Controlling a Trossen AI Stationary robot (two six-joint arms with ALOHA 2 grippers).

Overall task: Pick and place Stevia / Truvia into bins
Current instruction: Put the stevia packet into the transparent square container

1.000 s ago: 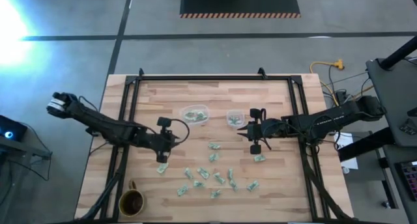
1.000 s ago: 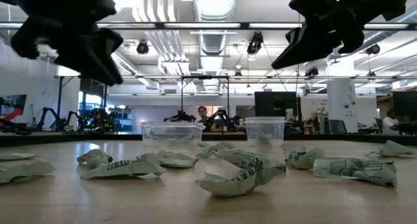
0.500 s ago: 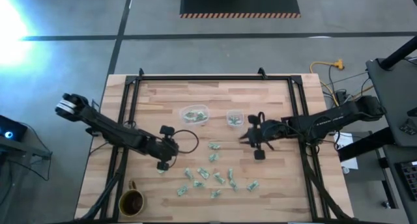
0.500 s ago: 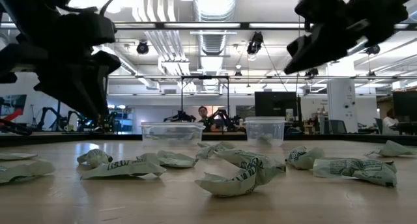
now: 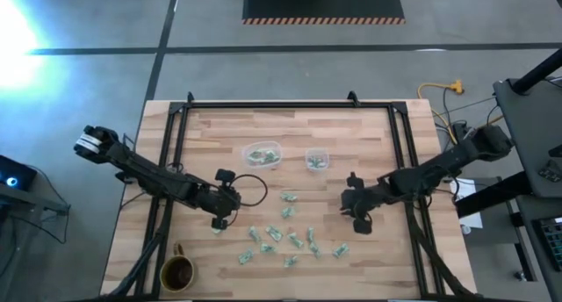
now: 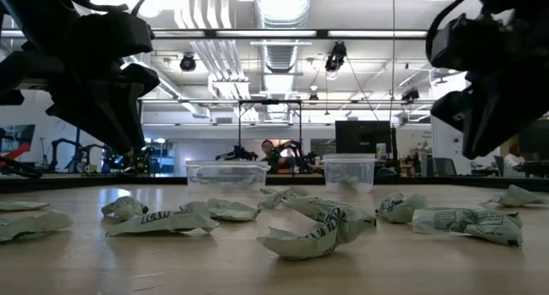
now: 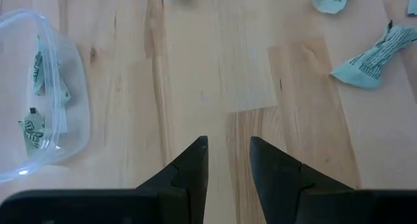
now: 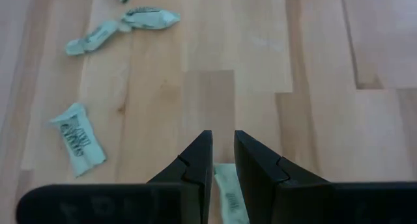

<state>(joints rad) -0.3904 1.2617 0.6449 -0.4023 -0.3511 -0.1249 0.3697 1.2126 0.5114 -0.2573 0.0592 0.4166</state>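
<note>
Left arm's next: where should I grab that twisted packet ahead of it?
Take the twisted packet at its pinched middle, from straight above, closing across the waist: both ends flare wide, and it lies low on the table.

strong white glare at the floor (image 5: pixel 18 21) beyond the table's (image 5: pixel 219 126) far left corner in the high view, washing out that patch. even, soft light over the wood, faint shadows only. in the low view, bright ceiling lights (image 6: pixel 283 3) behind, arms reduced to black silhouettes; nearest packets (image 6: pixel 317 235) slightly soft, room beyond hazy. wrist views evenly lit, wood grain clear, dark fingers (image 7: pixel 195 172) blurred at close range.
</note>
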